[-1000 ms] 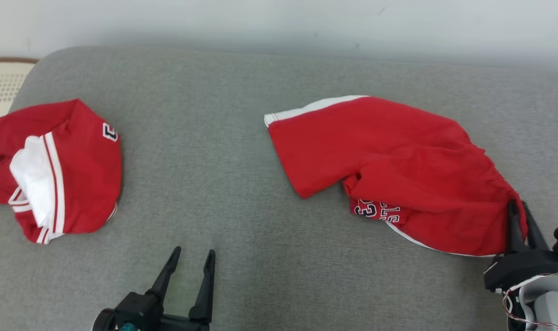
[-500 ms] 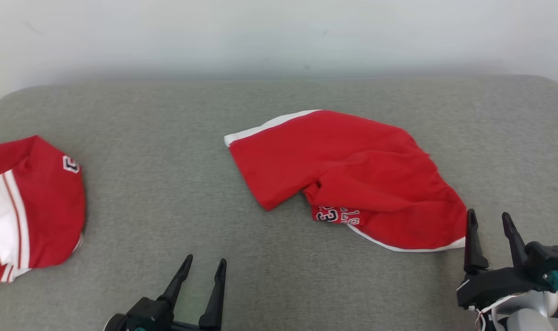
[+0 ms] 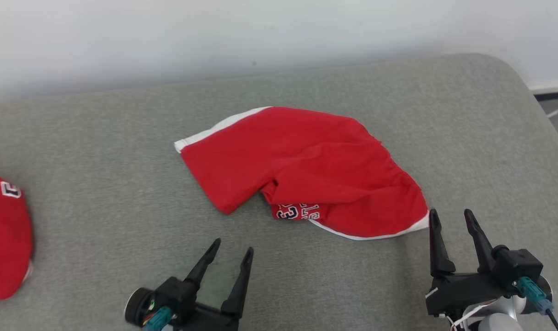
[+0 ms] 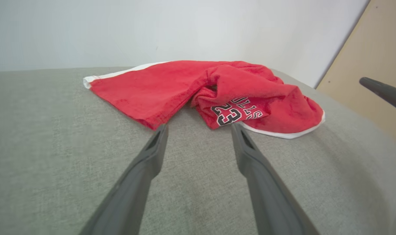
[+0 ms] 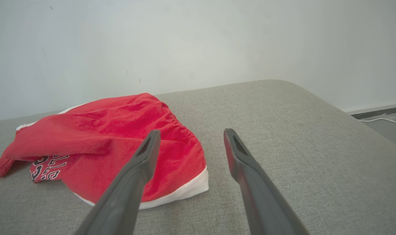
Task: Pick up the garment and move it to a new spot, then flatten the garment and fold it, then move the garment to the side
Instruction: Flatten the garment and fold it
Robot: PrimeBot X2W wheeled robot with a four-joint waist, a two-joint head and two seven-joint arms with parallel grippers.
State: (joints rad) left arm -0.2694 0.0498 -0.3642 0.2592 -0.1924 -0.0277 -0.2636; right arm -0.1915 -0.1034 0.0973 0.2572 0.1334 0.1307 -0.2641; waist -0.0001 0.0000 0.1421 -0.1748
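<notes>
Released from the crumpled red basketball shorts with white trim (image 3: 315, 165), the right hand (image 3: 450, 214) in the head view now stands wide open and empty, the shorts' white-edged corner just beside its left fingertip on the grey upholstered couch (image 3: 99, 151). The left hand (image 3: 233, 245), equally wide and empty, has a second red garment (image 3: 2, 239) far to its left. In the left wrist view the shorts lie just beyond that hand's fingertips; the right wrist view puts them ahead and left of the right hand.
</notes>
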